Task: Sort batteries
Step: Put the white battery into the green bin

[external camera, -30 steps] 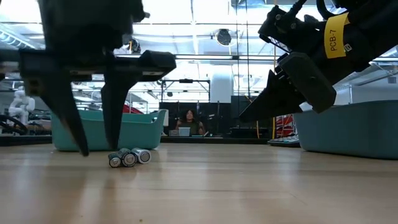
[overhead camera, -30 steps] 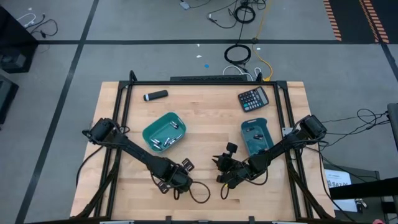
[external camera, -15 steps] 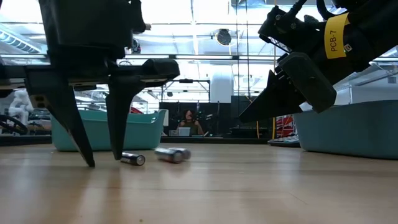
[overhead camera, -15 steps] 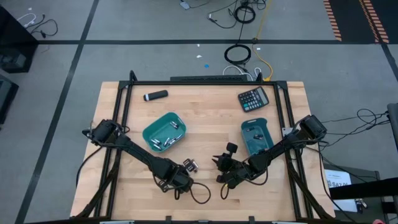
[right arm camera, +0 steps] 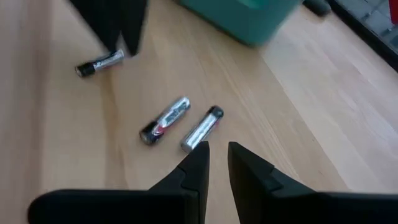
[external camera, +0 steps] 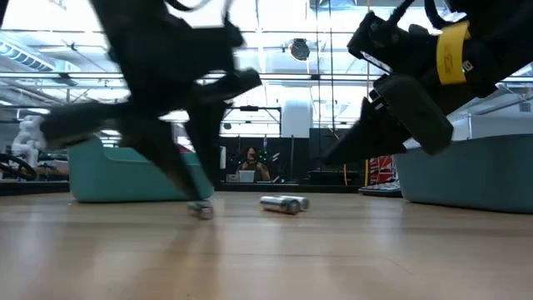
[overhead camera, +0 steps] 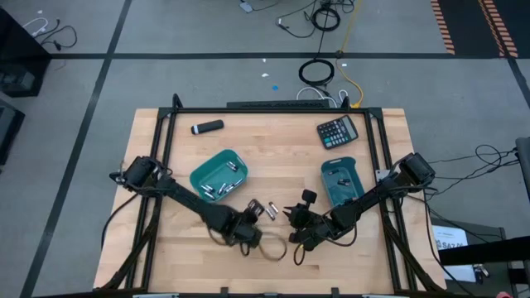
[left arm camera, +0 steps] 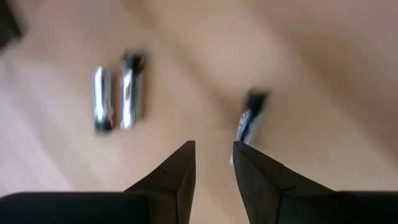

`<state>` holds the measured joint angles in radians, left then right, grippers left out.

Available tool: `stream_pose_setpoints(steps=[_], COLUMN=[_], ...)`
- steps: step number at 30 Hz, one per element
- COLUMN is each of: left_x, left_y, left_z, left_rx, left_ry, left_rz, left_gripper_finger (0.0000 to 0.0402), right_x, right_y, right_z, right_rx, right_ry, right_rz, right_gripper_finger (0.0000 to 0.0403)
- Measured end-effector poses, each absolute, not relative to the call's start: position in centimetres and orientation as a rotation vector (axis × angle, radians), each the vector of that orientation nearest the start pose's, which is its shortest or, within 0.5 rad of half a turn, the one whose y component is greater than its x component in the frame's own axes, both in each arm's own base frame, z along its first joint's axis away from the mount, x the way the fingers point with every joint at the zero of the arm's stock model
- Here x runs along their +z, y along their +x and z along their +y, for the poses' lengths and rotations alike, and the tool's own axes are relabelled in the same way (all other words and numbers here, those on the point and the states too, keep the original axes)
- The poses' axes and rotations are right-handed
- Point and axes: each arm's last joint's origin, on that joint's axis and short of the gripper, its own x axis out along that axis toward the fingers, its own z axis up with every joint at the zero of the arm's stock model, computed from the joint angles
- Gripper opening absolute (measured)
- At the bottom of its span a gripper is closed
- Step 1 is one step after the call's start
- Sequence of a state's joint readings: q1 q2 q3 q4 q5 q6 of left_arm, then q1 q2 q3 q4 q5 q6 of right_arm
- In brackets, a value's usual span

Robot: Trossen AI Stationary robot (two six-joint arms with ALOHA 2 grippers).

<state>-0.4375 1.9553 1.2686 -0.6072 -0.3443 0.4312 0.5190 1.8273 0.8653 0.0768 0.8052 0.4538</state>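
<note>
Right and left wrist views both resolve three silvery, dark-ended batteries [right arm camera: 165, 120] on bare wood; left gripper [overhead camera: 247, 225] and right gripper [overhead camera: 291, 223] narrowly parted, empty.

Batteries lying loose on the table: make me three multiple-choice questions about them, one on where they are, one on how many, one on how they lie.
1. Where are the loose batteries?
A inside the left bin
B on the bare table, outside both teal bins
C inside the right bin

2. How many lie loose?
A one
B three
C six

3. How do they lie?
A standing on end
B stacked in a pile
C flat on their sides

Answers:
1. B, the high view shows wood all round them.
2. B, the right wrist view shows a pair plus one apart.
3. C, the low view shows them lengthwise on the wood.
</note>
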Motion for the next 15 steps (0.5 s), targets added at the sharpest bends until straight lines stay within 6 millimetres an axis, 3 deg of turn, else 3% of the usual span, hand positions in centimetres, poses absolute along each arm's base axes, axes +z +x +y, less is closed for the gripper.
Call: stream_pose_setpoints(steps=[6, 15], left_x=[14.8, 14.8], left_y=[35.3, 35.4], left_z=[-12.0, -11.4], left_rx=[-0.250, -0.207], left_ry=[0.683, 0.674], left_rz=[1.226, 1.232], left_gripper_finger=[0.0118, 0.0118], right_x=[12.3, 8.4], right_y=[28.3, 28.6], right_z=[12.9, 8.5], right_rx=[-0.558, -0.754], right_ry=[-0.033, 0.177], right_rz=[0.730, 0.745], right_gripper_finger=[0.0050, 0.0050])
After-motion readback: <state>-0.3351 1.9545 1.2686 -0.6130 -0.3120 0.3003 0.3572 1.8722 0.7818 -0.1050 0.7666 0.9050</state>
